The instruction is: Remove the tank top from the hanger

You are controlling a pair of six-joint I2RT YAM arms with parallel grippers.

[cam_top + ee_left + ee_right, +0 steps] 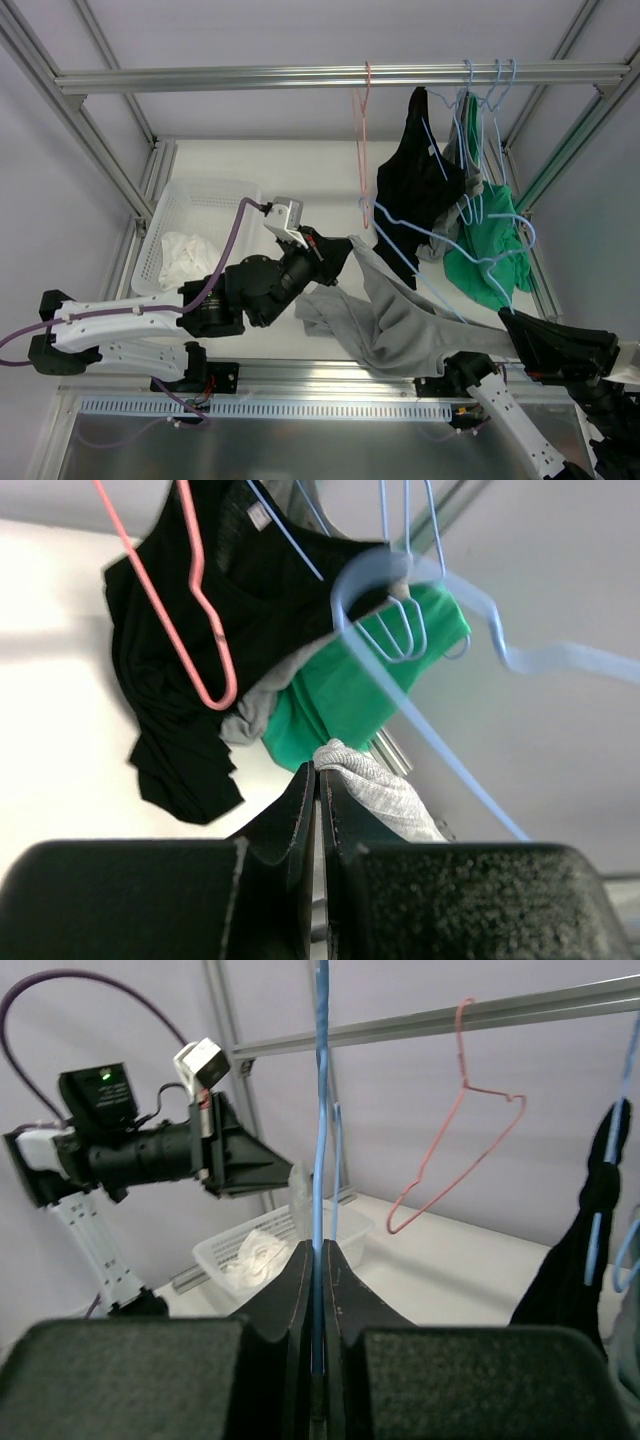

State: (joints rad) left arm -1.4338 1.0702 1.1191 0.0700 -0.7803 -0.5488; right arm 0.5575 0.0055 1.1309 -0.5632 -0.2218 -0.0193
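Note:
The grey tank top hangs stretched in mid-air between my two grippers, still draped on a light blue wire hanger. My left gripper is shut on the top's upper left edge; in the left wrist view grey cloth bunches at the fingertips, with the blue hanger looping above. My right gripper is shut on the hanger's wire at the lower right; the right wrist view shows the blue wire pinched between the pads.
The overhead rail carries an empty pink hanger, a black garment, a green garment and more blue hangers. A white basket holding white cloth stands at the back left.

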